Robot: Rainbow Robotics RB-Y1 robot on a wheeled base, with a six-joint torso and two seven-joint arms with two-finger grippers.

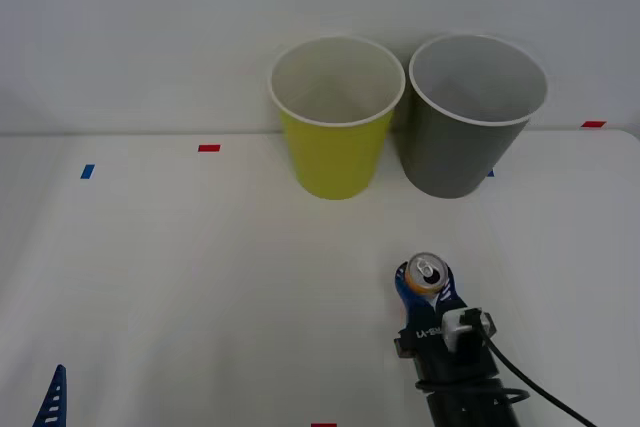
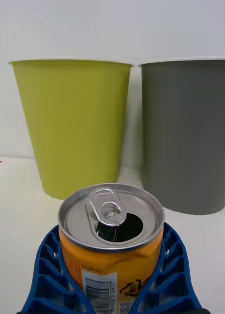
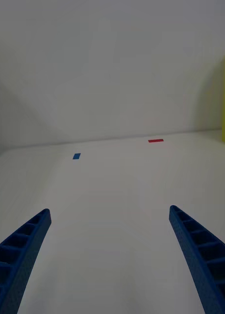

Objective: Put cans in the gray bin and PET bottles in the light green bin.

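A: Nearest, where is the right claw [image 1: 424, 281]?
B: At the worktop's [image 1: 200, 277] front, its 2 blue fingers [image 2: 48, 270] clamped around the upright can [image 2: 111, 235]. The left claw [image 3: 110, 245] hangs released at the near left corner.
A: Farther back?
B: The light green bin [image 1: 335, 117] and, to its right, the gray bin [image 1: 470, 117] stand side by side.

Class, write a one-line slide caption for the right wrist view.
Right gripper holds an opened orange can facing the light green bin and gray bin.

I get bright, even light; soft shadows hug the table [image 1: 180, 277] under both bins, slight glare on the can top [image 2: 112, 216].
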